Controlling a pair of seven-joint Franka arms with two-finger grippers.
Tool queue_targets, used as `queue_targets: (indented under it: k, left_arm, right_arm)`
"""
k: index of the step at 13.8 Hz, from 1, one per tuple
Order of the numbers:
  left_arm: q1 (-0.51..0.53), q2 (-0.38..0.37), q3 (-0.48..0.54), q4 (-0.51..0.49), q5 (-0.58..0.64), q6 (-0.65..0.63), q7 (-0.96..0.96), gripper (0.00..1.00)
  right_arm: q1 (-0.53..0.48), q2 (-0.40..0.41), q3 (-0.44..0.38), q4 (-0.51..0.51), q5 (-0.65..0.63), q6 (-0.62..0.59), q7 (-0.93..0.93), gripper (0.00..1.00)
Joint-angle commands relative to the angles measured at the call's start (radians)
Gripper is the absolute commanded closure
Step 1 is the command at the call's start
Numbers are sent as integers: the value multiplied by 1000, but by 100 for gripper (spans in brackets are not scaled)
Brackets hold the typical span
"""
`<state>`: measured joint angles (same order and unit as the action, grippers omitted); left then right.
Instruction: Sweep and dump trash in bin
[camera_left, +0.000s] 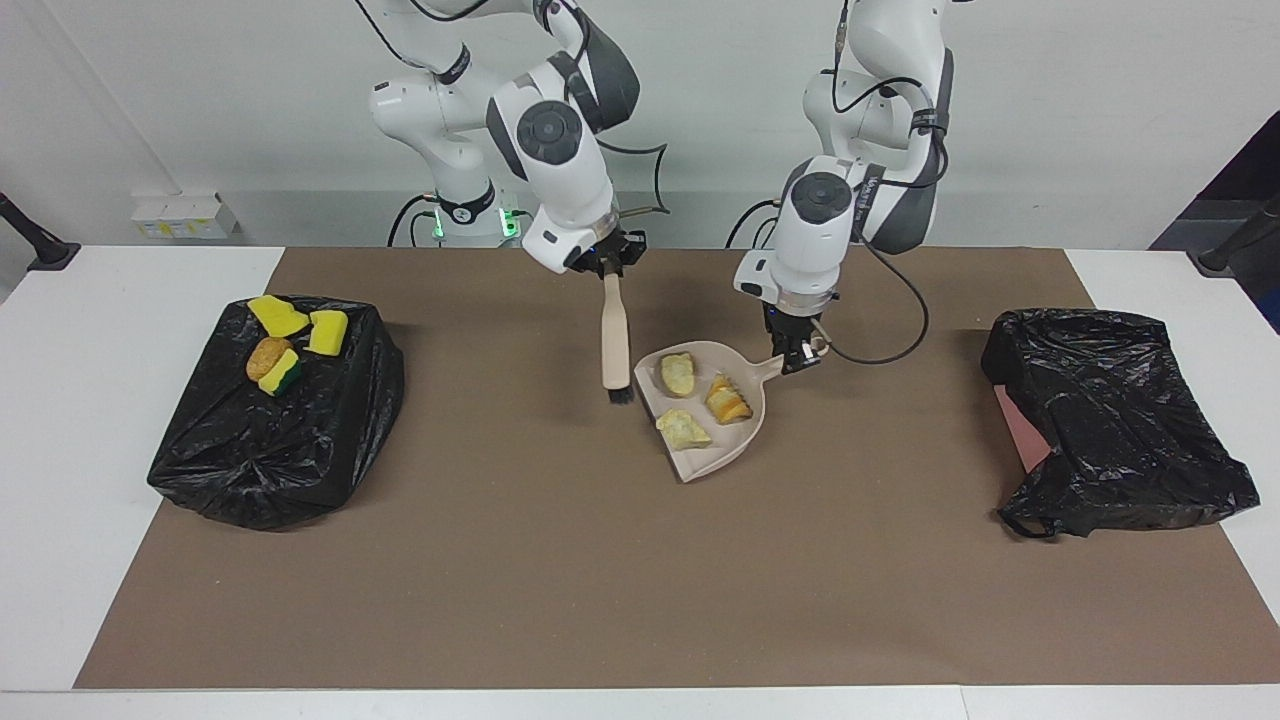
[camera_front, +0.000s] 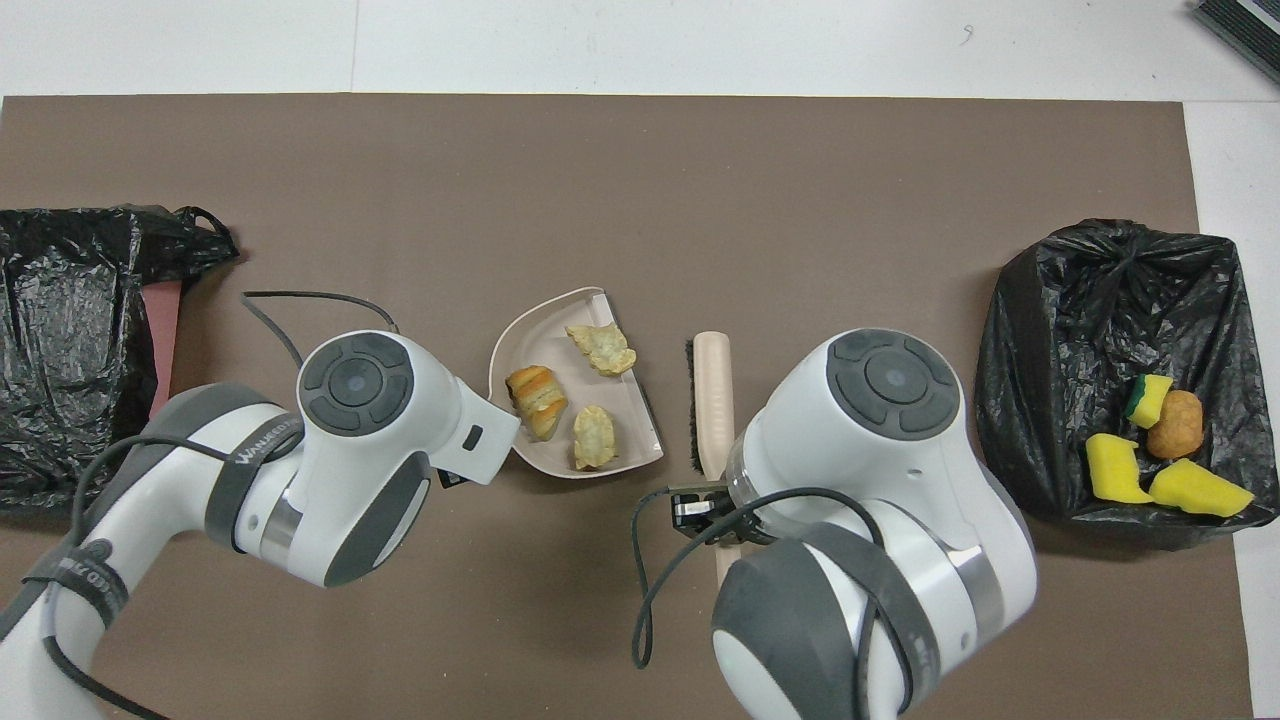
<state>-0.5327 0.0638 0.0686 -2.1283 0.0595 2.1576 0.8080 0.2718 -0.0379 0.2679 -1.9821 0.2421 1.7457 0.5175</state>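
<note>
left jaws (camera_left: 797, 352) clamp the dustpan (camera_left: 745, 425) handle – three trash (camera_left: 684, 430) scraps lie in its bowl below. right jaws (camera_left: 605, 268) grip the brush (camera_left: 616, 338), well clear of the table. the bin (camera_left: 275, 415) – toward the right arm's end of the worktop.

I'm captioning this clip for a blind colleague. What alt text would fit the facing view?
The left gripper holds a dustpan with three scraps in it, while the right gripper holds a brush roughly level beside the pan. A black bin with more scraps on top sits toward the right arm's end, and another black bag toward the left arm's end.
</note>
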Motion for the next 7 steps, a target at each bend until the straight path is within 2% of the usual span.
queue_targets:
  k: [1,3,7]
  left_arm:
    - [26,-1,-3,39,-26,-45,59,100]
    - [66,-12,-3,48,-52,-64,92,100]
    - [163,-16,-1,177,-119,-212,246,100]
  right_arm:
    - [56,-100,16,-116,-40,15,133,100]
    - [88,-157,16,-190,-18,21,133,100]
    - [194,-152,17,-276,13,78,122,100]
